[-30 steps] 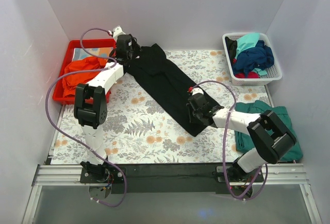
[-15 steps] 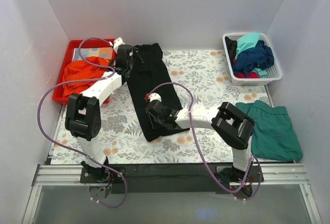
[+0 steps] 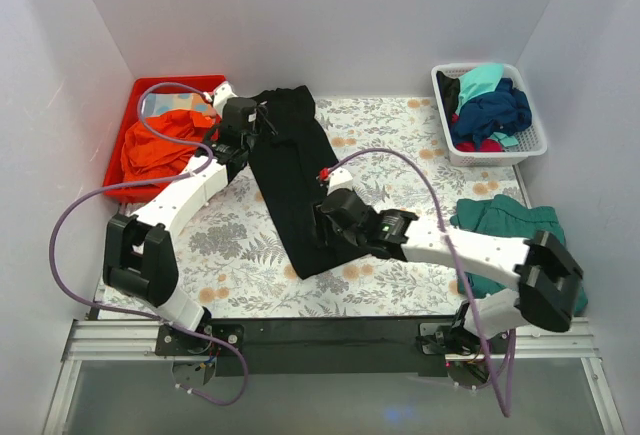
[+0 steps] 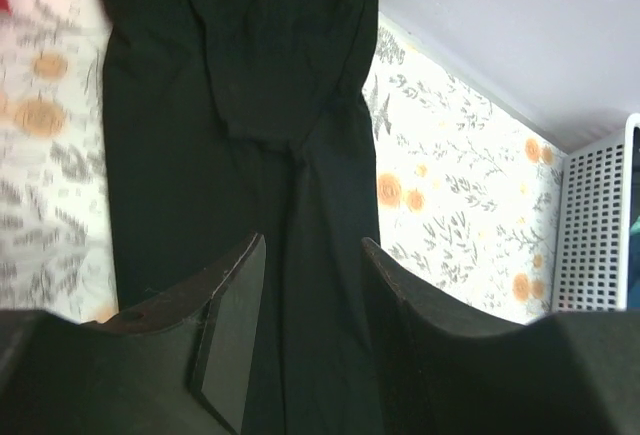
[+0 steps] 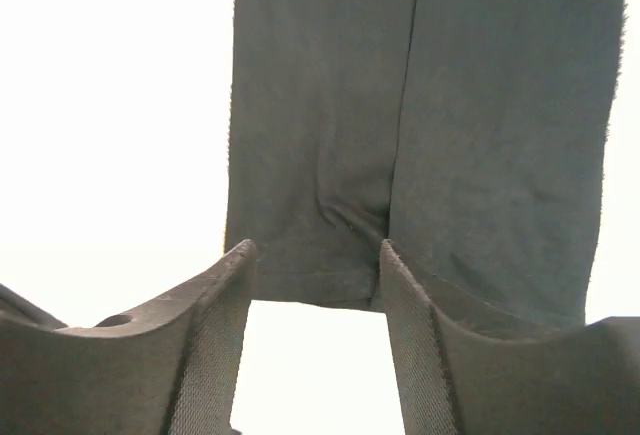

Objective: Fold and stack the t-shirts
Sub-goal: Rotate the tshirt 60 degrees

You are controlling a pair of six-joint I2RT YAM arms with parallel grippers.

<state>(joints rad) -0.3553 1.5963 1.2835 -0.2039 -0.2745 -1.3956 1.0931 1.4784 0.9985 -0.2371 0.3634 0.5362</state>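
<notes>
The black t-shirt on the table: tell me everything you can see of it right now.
The black t-shirt is plain soft cloth, folded lengthwise into a long narrow strip with a crease down its middle. It lies flat on the floral tablecloth, running from the far left, near the red tray, toward the near centre. The left gripper hovers above its far end, part open, with nothing between the fingers. The right gripper stands open at the near hem.

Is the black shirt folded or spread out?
Partly folded: the black shirt lies as one long narrow strip, no sleeves sticking out, a lengthwise crease down its middle. It is not folded crosswise.
</notes>
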